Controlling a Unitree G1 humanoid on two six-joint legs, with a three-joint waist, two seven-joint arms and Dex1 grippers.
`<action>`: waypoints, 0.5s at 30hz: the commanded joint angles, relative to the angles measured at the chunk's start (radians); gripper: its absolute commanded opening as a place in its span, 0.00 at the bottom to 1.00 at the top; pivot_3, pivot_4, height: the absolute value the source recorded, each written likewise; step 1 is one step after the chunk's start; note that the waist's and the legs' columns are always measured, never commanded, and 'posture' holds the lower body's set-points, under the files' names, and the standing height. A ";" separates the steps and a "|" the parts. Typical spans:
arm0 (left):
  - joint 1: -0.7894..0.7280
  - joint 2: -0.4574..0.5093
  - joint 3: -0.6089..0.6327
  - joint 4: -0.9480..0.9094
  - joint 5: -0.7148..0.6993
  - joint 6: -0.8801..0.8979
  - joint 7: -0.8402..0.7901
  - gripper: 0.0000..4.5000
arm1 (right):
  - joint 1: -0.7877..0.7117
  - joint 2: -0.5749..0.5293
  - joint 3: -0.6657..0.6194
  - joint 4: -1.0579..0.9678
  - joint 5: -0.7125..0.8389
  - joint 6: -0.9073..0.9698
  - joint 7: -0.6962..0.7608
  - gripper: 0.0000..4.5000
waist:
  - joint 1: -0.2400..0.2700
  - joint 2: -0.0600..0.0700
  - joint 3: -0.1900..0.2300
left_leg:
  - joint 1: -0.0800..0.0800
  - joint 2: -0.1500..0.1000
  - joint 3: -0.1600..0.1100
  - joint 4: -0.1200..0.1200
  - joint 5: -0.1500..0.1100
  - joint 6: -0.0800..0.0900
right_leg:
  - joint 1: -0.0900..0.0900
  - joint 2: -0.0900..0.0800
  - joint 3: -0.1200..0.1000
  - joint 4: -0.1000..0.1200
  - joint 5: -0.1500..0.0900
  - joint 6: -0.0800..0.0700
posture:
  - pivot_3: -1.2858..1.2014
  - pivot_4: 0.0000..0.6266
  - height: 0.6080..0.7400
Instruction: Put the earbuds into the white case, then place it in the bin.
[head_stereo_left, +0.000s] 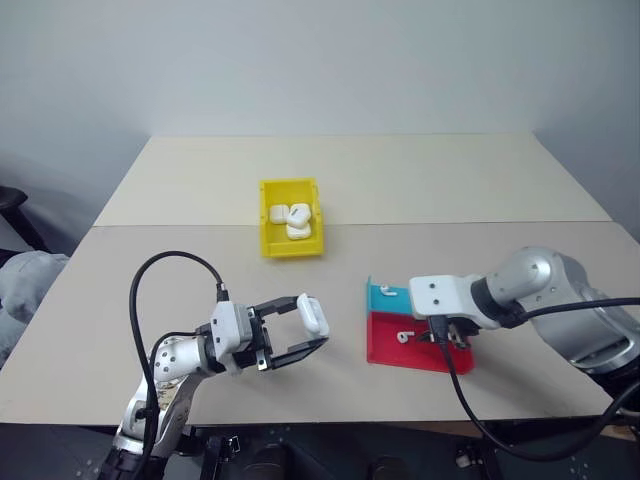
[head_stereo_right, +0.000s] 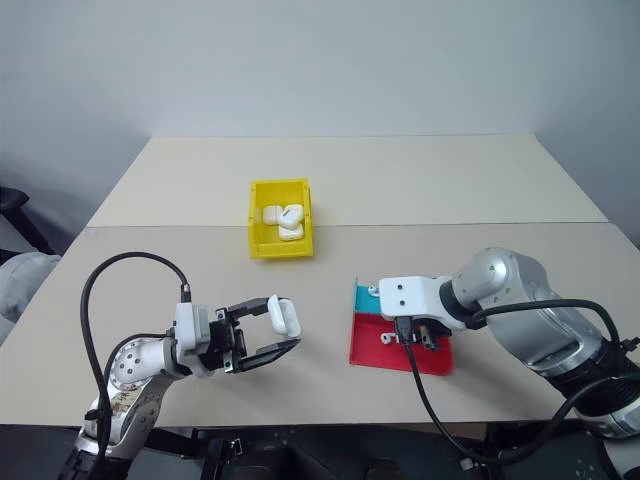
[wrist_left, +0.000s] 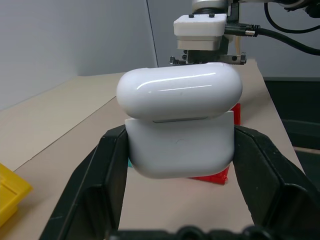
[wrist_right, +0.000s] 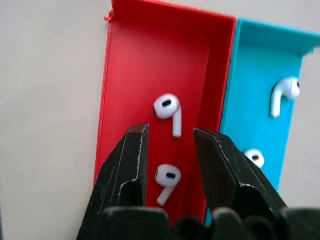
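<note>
Beige tabletop (head_stereo_left: 400, 180) spans the head view, made of two flat panels with a seam running across the middle. Toward the upper middle of the frame sits a small bright yellow rectangular plastic bin (head_stereo_left: 270, 240) with raised walls, already holding several glossy white earbud cases (head_stereo_left: 295, 220). At right of centre lies a flat two-part plastic tray (head_stereo_left: 385, 345), one half red and the other blue. At lower left, the left gripper (head_stereo_left: 310, 330) has its two black fingers clamped on a glossy white rounded-rectangle case (head_stereo_left: 313, 315), gripping the body from both sides, held above the table; the hinged lid looks slightly raised. At lower right, the right gripper (wrist_right: 170, 145) points steeply down over the tray, its black fingers partly apart and holding nothing, though how far they are set I cannot tell for certain. In the right wrist view, two tiny glossy white stemmed earbuds (wrist_right: 167, 107) lie in the red half and two more (wrist_right: 282, 95) lie in the blue half. One red-half earbud (wrist_right: 167, 182) sits directly between the right fingers, its stem running roughly along the gap's length, angled slightly across it. The right arm is far nearer to it than the left, so the pickup likely falls to the right gripper, closing across that stem.
</note>
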 joint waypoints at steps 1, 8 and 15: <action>0.003 0.004 -0.008 -0.032 -0.001 -0.023 -0.003 0.62 | -0.030 0.013 0.021 0.017 -0.043 -0.066 0.013 0.40 | 0.000 0.000 0.000 | 0.000 0.000 0.000 0.000 0.000 0.000 | 0.000 0.000 0.000 0.000 0.000 0.000 | 0.52 0.24 1.00; 0.010 0.009 -0.013 -0.037 0.012 -0.030 0.001 0.62 | -0.042 0.050 0.055 0.082 -0.108 -0.201 0.030 0.40 | -0.001 0.000 0.000 | 0.000 0.000 0.000 0.000 0.000 0.000 | 0.000 0.000 0.000 0.000 0.000 0.000 | 0.52 0.24 1.00; 0.017 0.015 -0.014 -0.040 0.024 -0.028 0.006 0.62 | -0.046 0.076 0.046 0.127 -0.133 -0.309 0.044 0.40 | 0.000 0.000 0.000 | 0.000 0.000 0.000 0.000 0.000 0.000 | 0.000 0.000 0.000 0.000 0.000 0.000 | 0.52 0.24 1.00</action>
